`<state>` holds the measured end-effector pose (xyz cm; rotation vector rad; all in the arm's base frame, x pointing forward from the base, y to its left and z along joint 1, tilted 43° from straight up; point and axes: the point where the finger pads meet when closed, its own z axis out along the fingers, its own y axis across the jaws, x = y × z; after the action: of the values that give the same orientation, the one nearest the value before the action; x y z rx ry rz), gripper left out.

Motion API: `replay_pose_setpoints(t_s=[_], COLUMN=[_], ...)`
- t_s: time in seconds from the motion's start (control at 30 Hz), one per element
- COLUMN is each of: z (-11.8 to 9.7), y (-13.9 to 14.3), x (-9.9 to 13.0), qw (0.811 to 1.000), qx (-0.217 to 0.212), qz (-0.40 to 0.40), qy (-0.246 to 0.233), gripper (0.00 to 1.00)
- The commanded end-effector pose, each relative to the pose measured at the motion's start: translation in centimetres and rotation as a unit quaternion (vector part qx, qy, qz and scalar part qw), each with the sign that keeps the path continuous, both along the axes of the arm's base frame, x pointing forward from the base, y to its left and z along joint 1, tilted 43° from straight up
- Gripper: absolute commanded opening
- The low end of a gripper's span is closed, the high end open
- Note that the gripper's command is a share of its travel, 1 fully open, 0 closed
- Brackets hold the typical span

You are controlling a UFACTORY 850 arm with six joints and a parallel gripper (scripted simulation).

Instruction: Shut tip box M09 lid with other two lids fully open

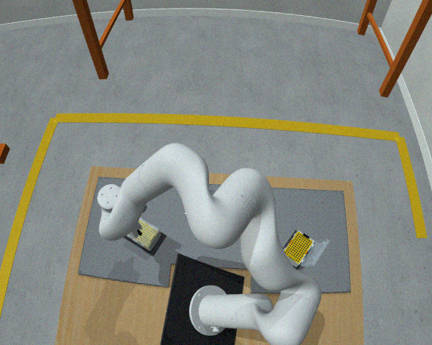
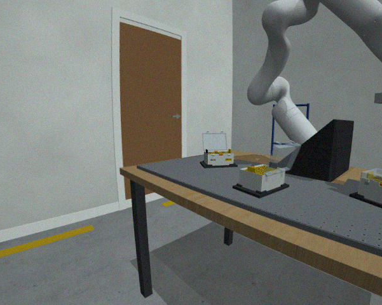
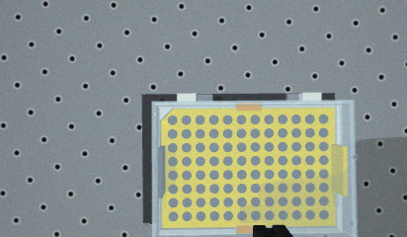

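Arm point(image 1: 223, 215): white, six-joint, S-curved from base flange point(image 1: 197, 312) out to left side, wrist point(image 1: 113, 218) bent downward. Gripper point(image 3: 270, 230): pointing straight down, black fingertips together, fully closed, nothing held between them.
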<state>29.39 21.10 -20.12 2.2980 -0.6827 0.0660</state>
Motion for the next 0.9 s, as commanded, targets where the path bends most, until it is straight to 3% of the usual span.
replay_pose_setpoints(t_s=[0.0, 0.87], z=[-0.4, -2.4], y=[-0.3, -2.1], x=[0.0, -0.4], qw=[1.0, 1.0], qx=[0.001, 0.001], qz=[0.0, 0.0], qy=[0.0, 0.0], gripper=[0.0, 0.0])
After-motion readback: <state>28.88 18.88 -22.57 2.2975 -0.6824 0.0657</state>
